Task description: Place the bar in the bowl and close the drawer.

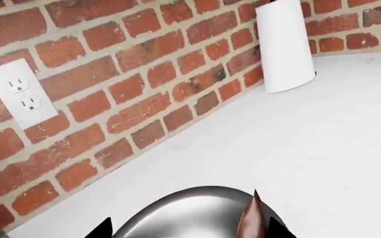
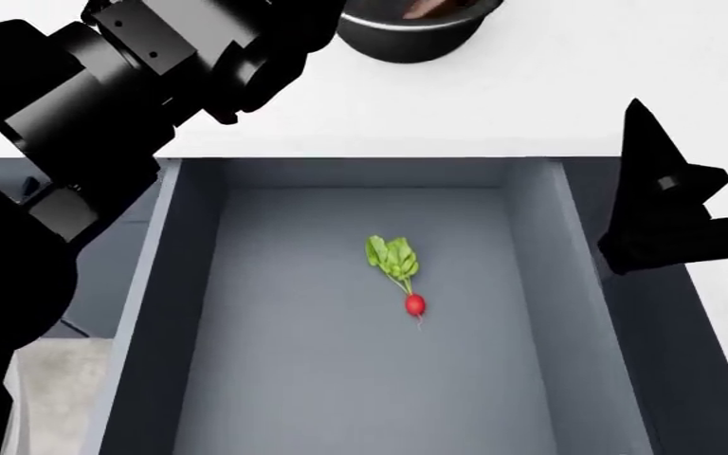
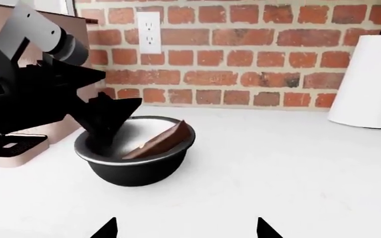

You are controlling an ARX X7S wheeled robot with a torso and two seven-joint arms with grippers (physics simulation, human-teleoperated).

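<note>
Here, the flat dark-brown bar (image 3: 158, 141) leaned inside the round dark steel bowl (image 3: 137, 171), released just beside the spread-fingered left pincer (image 3: 107, 124); the right pincer (image 3: 185, 229) stood spread.

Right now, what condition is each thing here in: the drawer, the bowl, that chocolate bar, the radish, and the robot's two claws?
drawer: pulled open, not yet closed.
radish: lying on the drawer floor, leaves attached.
bowl: upright on the counter, holding the bar.
bar: inside the bowl, tilted, leaning on its rim.
left gripper: open, fingers at the bowl's rim, gripping nothing.
right gripper: open, empty.
paper towel roll: standing upright.
</note>
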